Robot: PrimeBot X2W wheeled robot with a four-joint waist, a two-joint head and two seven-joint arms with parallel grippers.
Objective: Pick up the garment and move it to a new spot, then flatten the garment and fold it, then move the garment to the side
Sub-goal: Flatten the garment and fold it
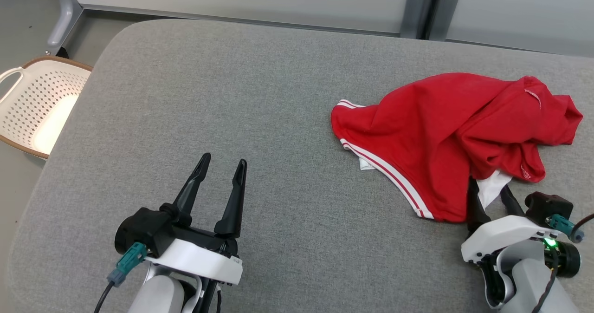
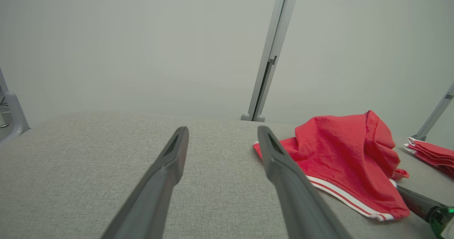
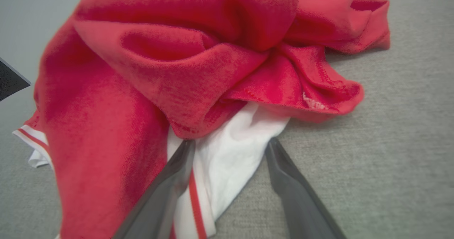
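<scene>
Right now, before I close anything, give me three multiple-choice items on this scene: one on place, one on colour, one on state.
1. Where on the grey fabric table does the crumpled red garment with white stripes lie?
A. the robot's left side
B. the robot's right side
C. off the near edge

2. What colour is the cloth between the right gripper's fingers?
A. white
B. blue
C. black

3. How does the left gripper stand?
A. open over bare table
B. shut on the garment
C. shut on nothing

Answers: B, it lies by the right gripper; A, white fabric shows there; A, its fingers are spread apart, nothing between.
</scene>
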